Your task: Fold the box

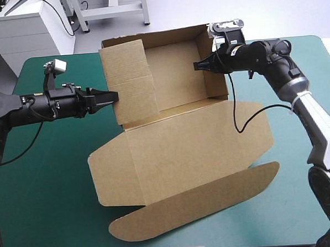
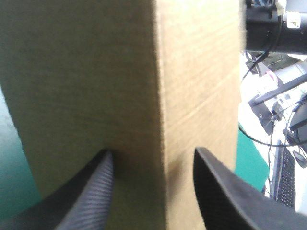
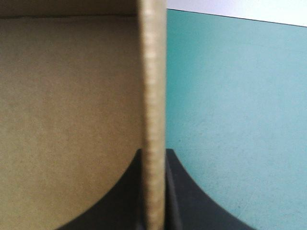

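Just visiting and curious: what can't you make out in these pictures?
- Left wrist view: the box fills it, hiding its inside.
- Right wrist view: the box's wall hides the right gripper's tip.
- High view: the raised walls hide the table behind them; whether the left gripper touches the box is unclear.

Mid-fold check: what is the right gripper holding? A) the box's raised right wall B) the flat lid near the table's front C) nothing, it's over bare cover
A: in the right wrist view a raised wall of the box stands pinched between the fingers of the right gripper.
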{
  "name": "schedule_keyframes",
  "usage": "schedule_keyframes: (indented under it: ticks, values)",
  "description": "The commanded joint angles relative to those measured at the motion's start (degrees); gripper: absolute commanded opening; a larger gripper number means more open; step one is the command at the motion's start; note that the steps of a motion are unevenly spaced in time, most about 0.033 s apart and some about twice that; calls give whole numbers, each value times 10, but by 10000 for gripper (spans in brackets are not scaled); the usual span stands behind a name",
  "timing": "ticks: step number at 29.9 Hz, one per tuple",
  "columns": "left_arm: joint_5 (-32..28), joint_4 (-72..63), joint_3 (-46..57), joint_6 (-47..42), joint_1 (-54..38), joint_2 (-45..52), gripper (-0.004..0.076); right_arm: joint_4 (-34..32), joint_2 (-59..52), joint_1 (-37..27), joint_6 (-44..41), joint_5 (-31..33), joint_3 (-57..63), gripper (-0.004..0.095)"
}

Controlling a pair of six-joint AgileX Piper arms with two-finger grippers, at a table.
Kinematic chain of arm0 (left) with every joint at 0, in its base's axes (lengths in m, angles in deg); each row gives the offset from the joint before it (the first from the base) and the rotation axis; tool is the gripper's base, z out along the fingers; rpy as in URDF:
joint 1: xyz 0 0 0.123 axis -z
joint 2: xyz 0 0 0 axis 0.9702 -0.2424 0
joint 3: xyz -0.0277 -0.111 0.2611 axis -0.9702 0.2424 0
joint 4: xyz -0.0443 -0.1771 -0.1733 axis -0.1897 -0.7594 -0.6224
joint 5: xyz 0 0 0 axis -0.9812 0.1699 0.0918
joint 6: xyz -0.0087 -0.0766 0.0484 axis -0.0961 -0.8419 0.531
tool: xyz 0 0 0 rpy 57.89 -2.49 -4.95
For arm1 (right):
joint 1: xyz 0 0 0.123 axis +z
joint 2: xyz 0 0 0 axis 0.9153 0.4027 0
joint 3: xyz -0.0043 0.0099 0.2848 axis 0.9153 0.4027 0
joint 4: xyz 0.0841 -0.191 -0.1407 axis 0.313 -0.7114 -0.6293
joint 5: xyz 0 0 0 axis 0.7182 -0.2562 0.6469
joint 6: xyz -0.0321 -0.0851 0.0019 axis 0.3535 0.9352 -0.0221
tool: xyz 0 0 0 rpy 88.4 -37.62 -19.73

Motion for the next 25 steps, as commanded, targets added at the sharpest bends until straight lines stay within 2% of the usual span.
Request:
schedule_keyframes:
  ticks: [1, 6, 11, 20, 25]
  values:
    - [6, -51, -18, -3, 3, 19, 449, 17, -22, 3, -12, -38, -16, -4]
    - [-19, -47, -18, -13, 3, 19, 449, -2, -21, 22, -14, -39, -16, -2]
    - [-71, 9, -18, -38, 22, 19, 424, -64, -21, 60, -52, -41, -17, 2]
    - [-224, 267, -17, -260, 133, 18, 424, -66, -21, 82, -68, -34, -18, 2]
    - [-252, 350, -17, -369, 152, 3, 424, -49, -21, 86, -78, -22, -18, 2]
